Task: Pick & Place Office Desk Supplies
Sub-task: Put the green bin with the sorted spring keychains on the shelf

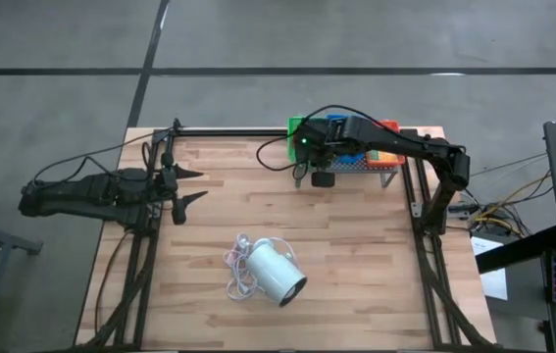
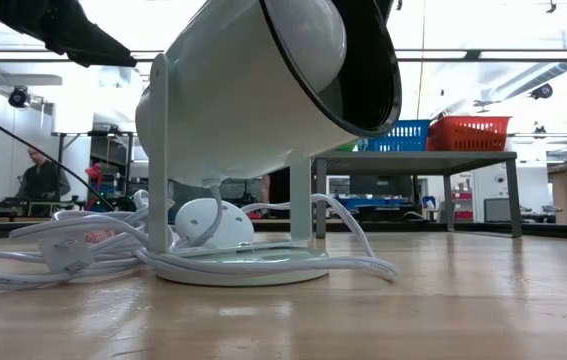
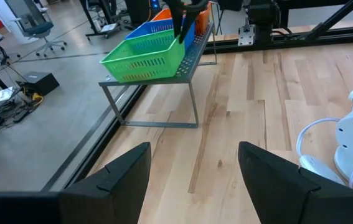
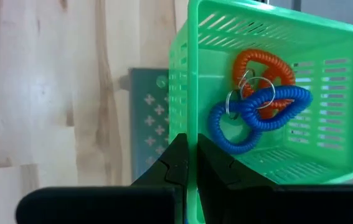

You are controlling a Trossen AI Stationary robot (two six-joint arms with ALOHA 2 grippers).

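Two coiled loops, one red [image 4: 264, 64] and one blue [image 4: 260, 112], are lying inside the green tray [image 4: 325, 93] on the grey stand [image 1: 385, 167] at the table's far right. The right gripper [image 4: 187, 165] is pinching the tray's wall; a tilted lift risks spilling them. The left gripper [image 3: 195, 168] is waiting spread at far left.

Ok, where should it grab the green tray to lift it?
Take the green tray by its thin upright side wall, from above, one finger inside, one outside. The right gripper already straddles that wall; the red loop and blue loop lie farther in.
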